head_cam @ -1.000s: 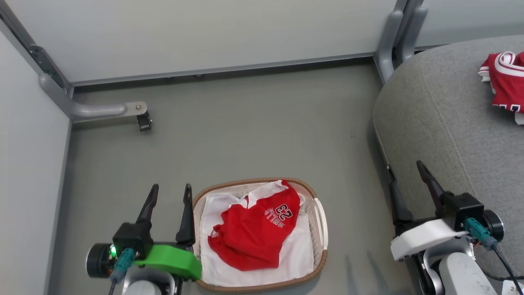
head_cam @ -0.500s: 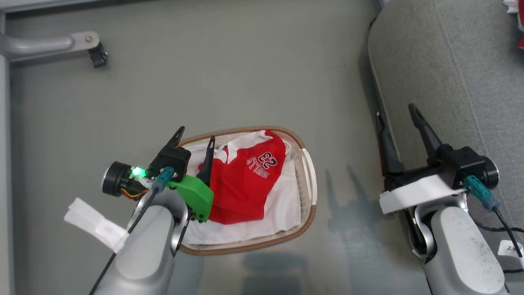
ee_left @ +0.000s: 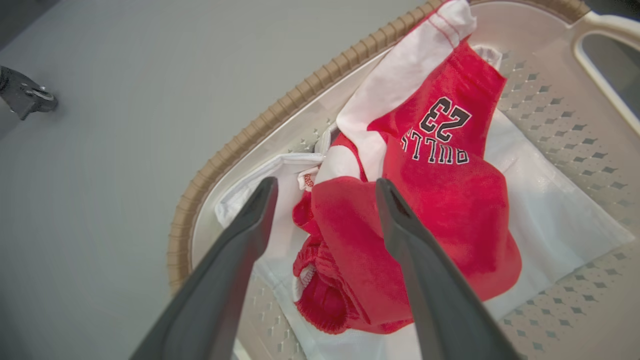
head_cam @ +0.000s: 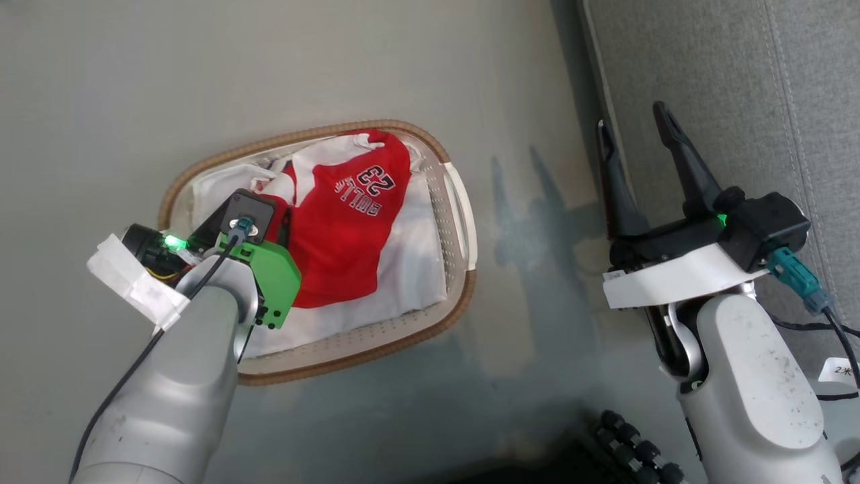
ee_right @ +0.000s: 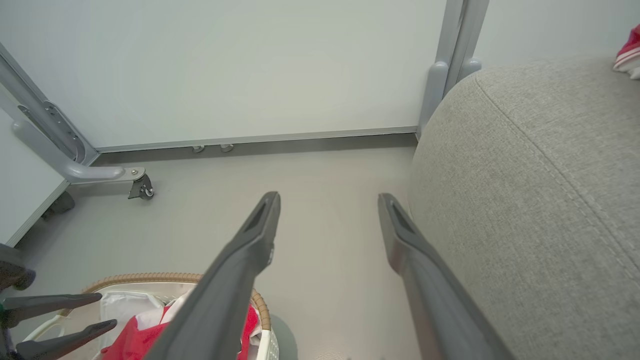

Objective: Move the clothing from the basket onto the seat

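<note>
Now, left claw [ee_left: 326,184]: released, both fingers spread wide, poised over the basket's end farthest from the seat and straddling a bunched fold of red cloth (whether the tips touch it cannot be told).
Right claw [head_cam: 630,115]: released and empty, fingers apart, one over the seat's edge, the other over the floor just beside it.
Clothing [head_cam: 349,222]: red garment with white trim and "BULLS 23" print facing up, crumpled inside the basket on top of the liner.
Liner cloth [head_cam: 420,269]: plain white, spread across the basket's bottom under the red garment.
Basket [head_cam: 403,343]: oval, white perforated walls, brown woven rim, standing on the floor, apart from the seat.
Seat [head_cam: 739,101]: grey upholstered cushion with stitched seams, on the robot's right of the basket.
Floor [head_cam: 269,67]: smooth grey, carrying the basket.
Second red piece [ee_right: 629,50]: lies on the seat, at the top right corner of the right wrist view.
</note>
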### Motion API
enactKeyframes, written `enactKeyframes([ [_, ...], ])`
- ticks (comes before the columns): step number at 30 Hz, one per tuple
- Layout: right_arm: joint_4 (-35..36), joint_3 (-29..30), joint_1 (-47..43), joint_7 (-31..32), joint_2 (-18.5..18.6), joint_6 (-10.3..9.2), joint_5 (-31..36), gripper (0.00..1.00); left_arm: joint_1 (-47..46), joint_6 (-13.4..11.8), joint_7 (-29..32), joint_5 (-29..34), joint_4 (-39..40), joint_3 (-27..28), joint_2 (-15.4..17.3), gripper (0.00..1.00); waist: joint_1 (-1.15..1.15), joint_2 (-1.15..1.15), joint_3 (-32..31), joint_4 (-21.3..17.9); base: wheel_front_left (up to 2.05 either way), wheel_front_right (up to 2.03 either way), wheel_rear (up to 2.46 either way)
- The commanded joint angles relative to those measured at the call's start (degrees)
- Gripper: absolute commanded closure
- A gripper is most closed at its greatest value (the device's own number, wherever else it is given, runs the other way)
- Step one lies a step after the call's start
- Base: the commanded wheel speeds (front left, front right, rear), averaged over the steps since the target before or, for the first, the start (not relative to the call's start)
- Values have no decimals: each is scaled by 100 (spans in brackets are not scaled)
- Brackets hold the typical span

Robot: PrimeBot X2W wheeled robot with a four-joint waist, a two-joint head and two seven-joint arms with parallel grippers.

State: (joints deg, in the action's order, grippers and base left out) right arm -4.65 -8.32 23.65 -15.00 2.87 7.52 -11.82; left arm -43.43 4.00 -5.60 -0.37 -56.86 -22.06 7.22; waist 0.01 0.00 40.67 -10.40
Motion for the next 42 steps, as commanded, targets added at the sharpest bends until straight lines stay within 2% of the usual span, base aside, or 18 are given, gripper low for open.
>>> enactKeyframes([
  [1,45,-51,91,-28,5,-7,-74,0,-204,-58,24,18,-96,13,89,0,-1,0,645,-550,0,0,0],
  [9,107,-243,165,-28,7,-6,-245,0,-634,-240,70,51,-599,-33,242,0,-1,0,898,-722,0,0,0],
  [14,61,-276,183,-28,7,-6,-298,0,-810,-273,119,-17,-856,-58,221,0,-1,0,955,-767,0,0,0],
  [17,37,-293,203,-28,7,-7,-333,0,-817,-253,22,-72,-934,-68,160,100,-1,0,937,-765,0,0,0],
  [24,-79,-230,184,-28,9,-6,-270,0,-531,-226,-466,-151,-1001,-133,-13,100,-1,0,641,-643,0,0,0],
  [32,-367,8,-73,-28,12,-6,86,0,-3,-98,-922,-370,-785,-158,-217,100,-1,0,-196,-251,0,0,0],
  [36,-535,161,-281,-28,13,-7,304,0,288,5,-958,-485,-411,-193,-266,100,-1,0,-761,-7,0,0,0],
  [42,-791,342,-652,-28,14,-7,549,0,858,129,-962,-539,625,-289,-255,100,-1,0,-1716,352,0,0,0],
])
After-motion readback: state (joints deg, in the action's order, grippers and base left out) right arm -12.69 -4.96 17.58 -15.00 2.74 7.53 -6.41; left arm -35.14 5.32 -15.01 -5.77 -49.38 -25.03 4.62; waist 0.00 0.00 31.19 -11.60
